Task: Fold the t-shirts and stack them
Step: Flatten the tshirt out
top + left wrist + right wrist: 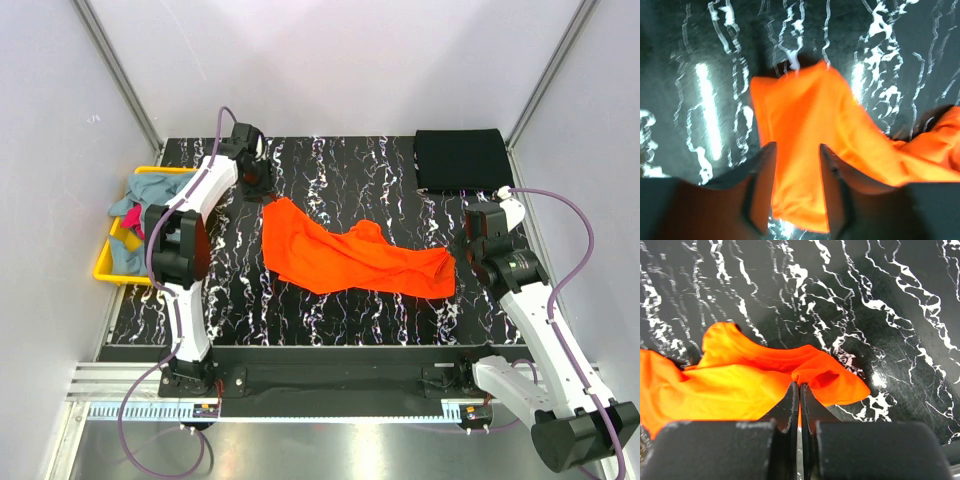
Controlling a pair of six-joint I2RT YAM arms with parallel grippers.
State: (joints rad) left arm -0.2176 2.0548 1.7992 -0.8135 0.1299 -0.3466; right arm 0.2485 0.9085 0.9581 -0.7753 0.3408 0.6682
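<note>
One orange t-shirt (350, 260) is pinched by the right gripper (799, 387), jaws closed; the left gripper (796, 147) is held spread apart. One black t-shirt (463, 158) is folded; binned t-shirts (135, 215) can't be counted.

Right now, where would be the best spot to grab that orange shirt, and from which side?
Probably its far left corner, from above on the left arm's side. The orange shirt lies stretched across the table, so that corner's thin edge is free to pinch. The left end effector stands open over it; the right end effector is shut on the far right corner.
</note>
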